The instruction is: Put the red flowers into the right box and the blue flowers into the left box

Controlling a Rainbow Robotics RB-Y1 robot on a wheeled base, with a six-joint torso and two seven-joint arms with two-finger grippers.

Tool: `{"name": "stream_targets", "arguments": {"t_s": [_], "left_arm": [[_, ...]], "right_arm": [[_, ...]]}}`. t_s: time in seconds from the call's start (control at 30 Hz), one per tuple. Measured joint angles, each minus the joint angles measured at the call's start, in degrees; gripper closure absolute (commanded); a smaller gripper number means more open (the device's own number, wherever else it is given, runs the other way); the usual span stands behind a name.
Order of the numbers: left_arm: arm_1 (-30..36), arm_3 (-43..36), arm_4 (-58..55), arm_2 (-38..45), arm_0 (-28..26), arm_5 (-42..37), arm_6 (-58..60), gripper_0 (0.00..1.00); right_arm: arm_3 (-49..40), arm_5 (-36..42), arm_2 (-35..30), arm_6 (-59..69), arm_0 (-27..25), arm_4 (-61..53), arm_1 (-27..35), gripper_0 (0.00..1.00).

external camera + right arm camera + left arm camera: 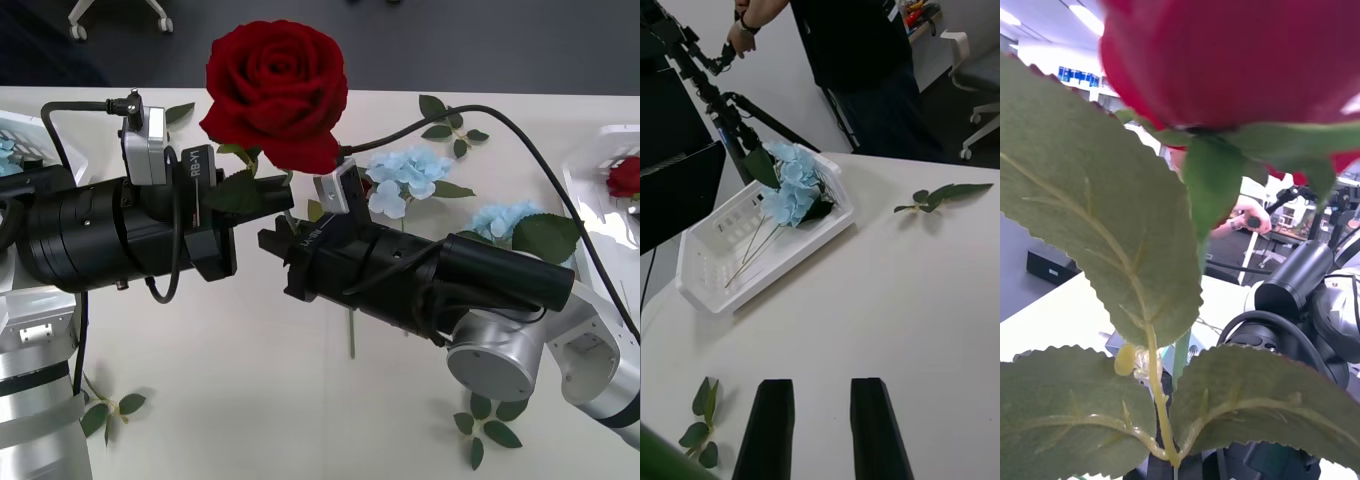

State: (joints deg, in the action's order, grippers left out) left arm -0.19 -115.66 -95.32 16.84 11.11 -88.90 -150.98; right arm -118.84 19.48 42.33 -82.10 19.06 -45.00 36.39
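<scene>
Red rose (277,92) stands upright above the meeting left gripper (272,195) and right gripper (272,245), the left grip on the stem discernible in the front view, while the right wrist view shows parted, empty fingers (767,427) near the blue-flowered left box (715,289).

From my front camera, the red rose (277,92) is above the fingertips of the left gripper (268,196), so I can see their grip on the stem. The right gripper (272,243) has its fingers in view, slightly parted. At nine o'clock the left box (14,135) is cut by the frame edge, as is the right box (600,170) at three o'clock, where a second red flower (626,176) is half cropped. On my left wrist camera the rose (1232,60) is blurred and cropped at twelve o'clock, and its leaves (1097,217) hide the fingers.
</scene>
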Motion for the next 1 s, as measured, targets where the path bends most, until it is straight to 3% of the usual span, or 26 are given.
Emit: {"name": "stream_targets", "arguments": {"t_s": [0.3, 0.33, 0.37, 0.4, 0.43, 0.47, 1.0], "left_arm": [[0.0, 0.0, 0.0, 0.0, 0.0, 0.0, 0.0, 1.00], [0.0, 0.0, 0.0, 0.0, 0.0, 0.0, 0.0, 0.88], [0.0, 0.0, 0.0, 0.0, 0.0, 0.0, 0.0, 0.54], [0.0, 0.0, 0.0, 0.0, 0.0, 0.0, 0.0, 0.37], [0.0, 0.0, 0.0, 0.0, 0.0, 0.0, 0.0, 0.13], [0.0, 0.0, 0.0, 0.0, 0.0, 0.0, 0.0, 0.03], [0.0, 0.0, 0.0, 0.0, 0.0, 0.0, 0.0, 0.00]], "right_arm": [[-0.1, -0.1, 0.3, 0.0, 0.0, -1.0, 0.0, 1.00], [-0.1, -0.1, 0.4, 0.0, 0.0, -1.0, 0.0, 1.00], [-0.1, -0.1, 0.4, 0.0, 0.0, -1.0, 0.0, 1.00], [-0.1, -0.1, 0.4, 0.0, 0.0, -1.0, 0.0, 1.00], [-0.1, -0.1, 0.4, 0.0, 0.0, -1.0, 0.0, 1.00], [-0.1, -0.2, 0.4, 0.0, 0.0, -1.0, 0.0, 1.00], [-0.3, -5.9, 0.3, 0.0, -0.3, -2.0, 5.0, 1.00]]}}
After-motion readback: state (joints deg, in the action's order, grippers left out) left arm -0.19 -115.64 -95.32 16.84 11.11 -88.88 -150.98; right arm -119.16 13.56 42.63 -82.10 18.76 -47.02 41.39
